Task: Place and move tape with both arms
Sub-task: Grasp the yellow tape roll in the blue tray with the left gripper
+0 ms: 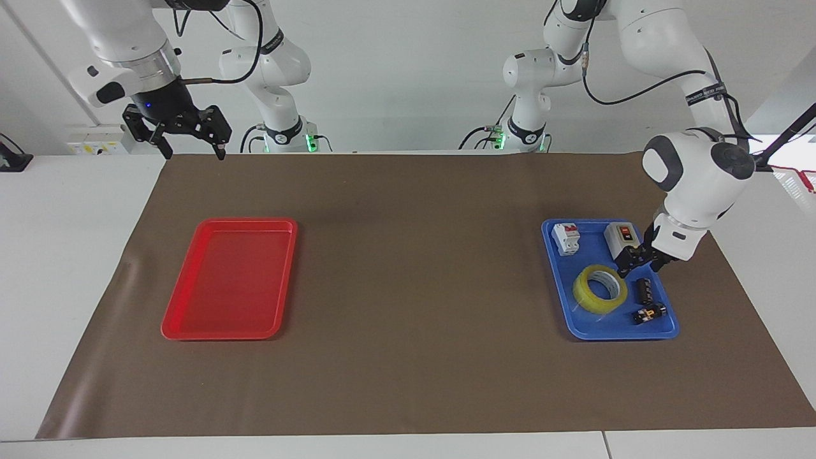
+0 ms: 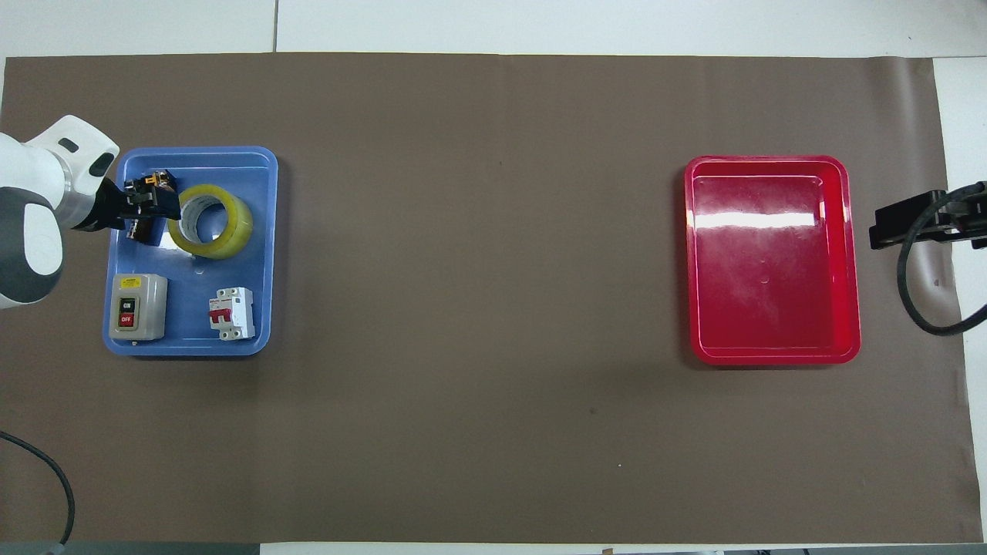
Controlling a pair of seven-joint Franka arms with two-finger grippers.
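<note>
Tape (image 1: 599, 290) lies flat, hole up, in the blue tray (image 1: 577, 322), right side of the facing view, at the left arm's end of the table. Flat makes sense for a pick: rim and white core are both reachable from above.

Left gripper (image 1: 637, 268) is low over that tray, beside the tape, angled in from the tray's outer edge. In the overhead view it sits at the left edge of the frame, over the small black parts (image 2: 146, 185) right beside the roll. It is still mostly open; I can't tell whether it is closing. It holds nothing and no contact with the tape shows.

My read: this is the approach for the pick. The angle looks chosen to get at one of the small black parts without hitting the switch box or the white breaker (image 1: 566, 238).

Right gripper (image 1: 194, 153) waits released and empty, up high at the upper left of the facing view, over the brown mat's (image 1: 414, 287) corner. The red tray (image 1: 229, 280) below it is empty, so it is probably the drop point. The trays are well apart, so a mid-table set-down or handover seems needed.

Risk: those black parts crowd the roll on the gripper's side and could get nudged.
</note>
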